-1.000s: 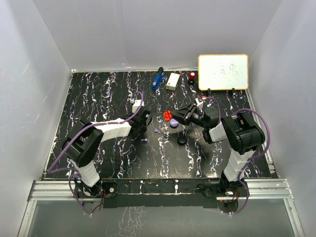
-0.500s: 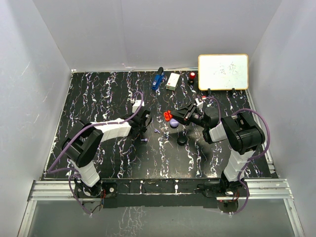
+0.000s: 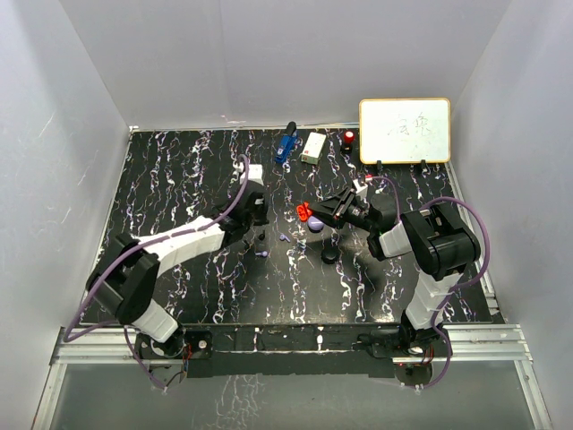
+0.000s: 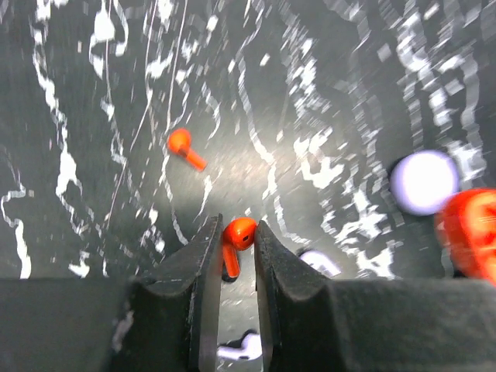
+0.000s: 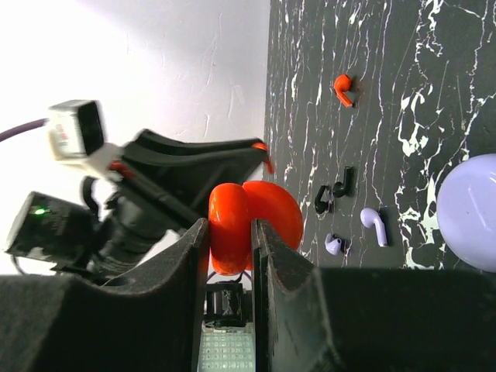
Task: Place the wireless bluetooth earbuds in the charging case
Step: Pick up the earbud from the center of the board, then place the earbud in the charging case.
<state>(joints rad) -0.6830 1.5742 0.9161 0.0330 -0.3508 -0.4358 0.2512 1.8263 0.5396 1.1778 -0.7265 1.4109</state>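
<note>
I run two arms of one build: the left arm [image 3: 192,240] and the right arm [image 3: 437,244] alternate white shells with bulky black joint housings above black bases [image 3: 192,341]. A purple cable [image 3: 97,291] trails along each. On my wrist feeds the left gripper [image 4: 236,229] and right gripper [image 5: 229,225] show matte dark grey fingers [image 4: 194,287], wedge-shaped with flat inner faces. A small white block [image 5: 76,128] sits at the left wrist, with a green light [image 5: 35,211] lower down.

A robotics lab test cell is shown: a black marbled table [image 3: 179,170] is boxed in by plain white panels [image 3: 269,54], two robot arms [image 3: 192,240] are bolted to an aluminium rail [image 3: 89,345], and a handwritten whiteboard [image 3: 405,131] is propped at the back.
</note>
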